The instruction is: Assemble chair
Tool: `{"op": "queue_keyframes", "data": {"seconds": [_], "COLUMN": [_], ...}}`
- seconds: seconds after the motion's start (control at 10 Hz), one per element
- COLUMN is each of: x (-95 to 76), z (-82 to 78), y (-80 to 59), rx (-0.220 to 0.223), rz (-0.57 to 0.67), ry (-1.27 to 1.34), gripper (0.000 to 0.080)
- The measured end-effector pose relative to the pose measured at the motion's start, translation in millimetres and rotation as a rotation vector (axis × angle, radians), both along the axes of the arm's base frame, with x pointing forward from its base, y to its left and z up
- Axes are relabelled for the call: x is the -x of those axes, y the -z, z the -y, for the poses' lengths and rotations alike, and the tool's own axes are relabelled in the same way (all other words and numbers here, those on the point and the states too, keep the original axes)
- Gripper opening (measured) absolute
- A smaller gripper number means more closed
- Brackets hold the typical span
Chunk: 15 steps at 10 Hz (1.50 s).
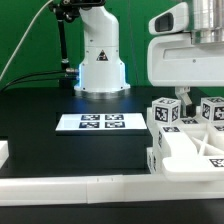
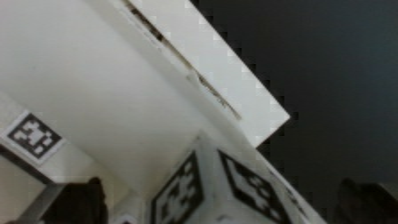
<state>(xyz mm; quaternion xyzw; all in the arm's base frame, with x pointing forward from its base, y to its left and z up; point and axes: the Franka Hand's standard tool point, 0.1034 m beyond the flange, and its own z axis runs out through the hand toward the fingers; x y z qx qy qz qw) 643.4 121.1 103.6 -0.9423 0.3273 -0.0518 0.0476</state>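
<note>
Exterior view low at one counter (image 1: 40, 140) edge, facing across toward the robot base (image 1: 100, 60) at the far edge, moderately near, wrist view pressed very close against the white chair (image 2: 143, 100), tagged chair parts (image 1: 185, 135) shared by both

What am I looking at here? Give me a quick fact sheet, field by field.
Scene: black table with a robot arm behind it
Being built: white chair, partly assembled, at the exterior view's right
Gripper: above the chair; open
Flat sheet: marker board, mid-table, apart from the chair
Front edge: low white wall
</note>
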Motion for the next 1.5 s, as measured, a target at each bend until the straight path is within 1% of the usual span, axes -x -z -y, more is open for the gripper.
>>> {"op": "queue_keyframes", "data": {"seconds": [0.2, 0.3, 0.5, 0.8, 1.0, 1.2, 1.4, 1.5], "x": [-0.6, -2.3, -3.8, -5.1, -11.0, -14.4, -15.2, -7.4], "z": [-0.2, -2.0, 2.0, 7.1, 5.3, 11.8, 16.8, 20.3], "y": [-1.0, -5.1, -7.5, -5.0, -10.9, -19.1, -28.6, -27.9], "rx": [0.015, 0.049, 0.083, 0.121, 0.113, 0.105, 0.105, 0.108], "rz": [0.006, 0.006, 0.015, 0.019, 0.026, 0.03, 0.042, 0.053], "ry": [-0.106, -0.299, -0.555, -0.73, -0.663, -0.573, -0.552, -0.546], "gripper": [0.0649, 0.0649, 0.0649, 0.0649, 0.0649, 0.0649, 0.0649, 0.0649]}}
